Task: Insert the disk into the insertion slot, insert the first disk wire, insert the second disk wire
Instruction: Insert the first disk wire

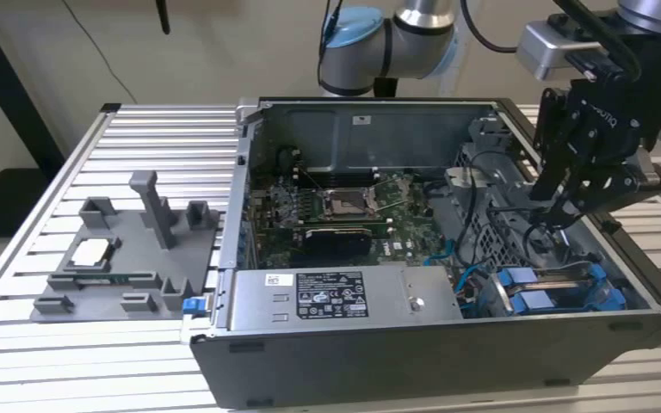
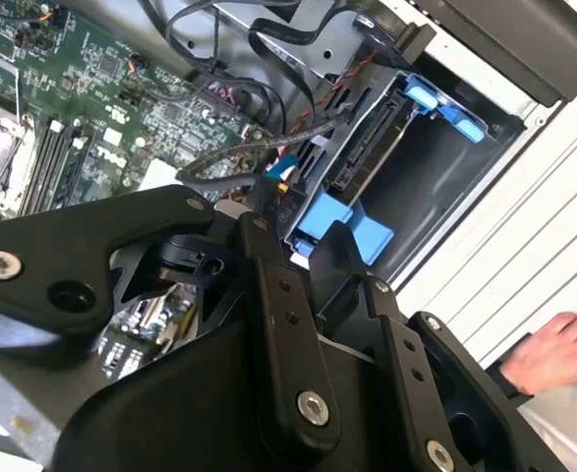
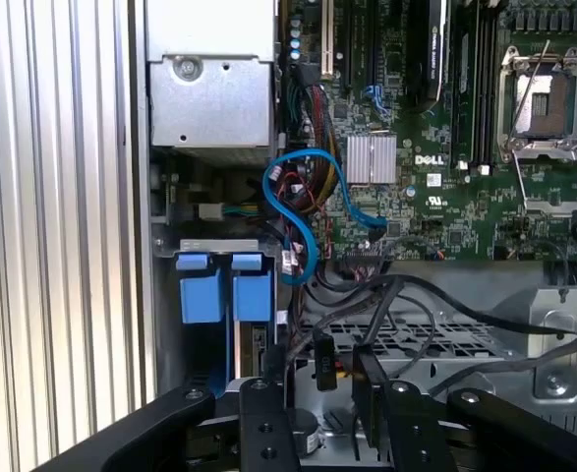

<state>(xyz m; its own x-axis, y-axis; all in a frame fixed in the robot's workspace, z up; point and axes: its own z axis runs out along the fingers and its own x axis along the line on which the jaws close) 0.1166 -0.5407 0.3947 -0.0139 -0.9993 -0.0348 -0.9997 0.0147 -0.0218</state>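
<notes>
1. Exterior view puts the flat silver-grey disk (image 1: 566,292), clipped in its bright blue plastic carrier, inside the insertion slot (image 1: 589,274). This slot is the narrow grey metal bay with blue rails in the corner of the open dark grey computer case (image 1: 423,361), on the exterior view's right.
2. Two blue carrier tabs (image 3: 219,295) stand side by side at the mouth of the bay in the first wrist view, and a looped blue cable (image 3: 303,216) lies just beside them.
3. The black gripper (image 1: 551,217) hangs over the case just behind the slot and does not touch the disk. Its fingers (image 3: 266,413) stand apart. A black wire end (image 3: 323,362) shows in the gap, but I cannot tell if they touch it.
4. The silver and pale blue arm (image 1: 399,34) reaches in from above the back of the case, and its wrist is tilted so the gripper points down.
5. Farther out are the green motherboard (image 1: 399,232), the grey power-supply box (image 1: 423,297) with a white sticker, and the grey plastic fixture tray (image 1: 124,275) on the slatted metal table (image 1: 78,361).
6. A person's hand (image 2: 553,349) is seen over the table in the second wrist view.
</notes>
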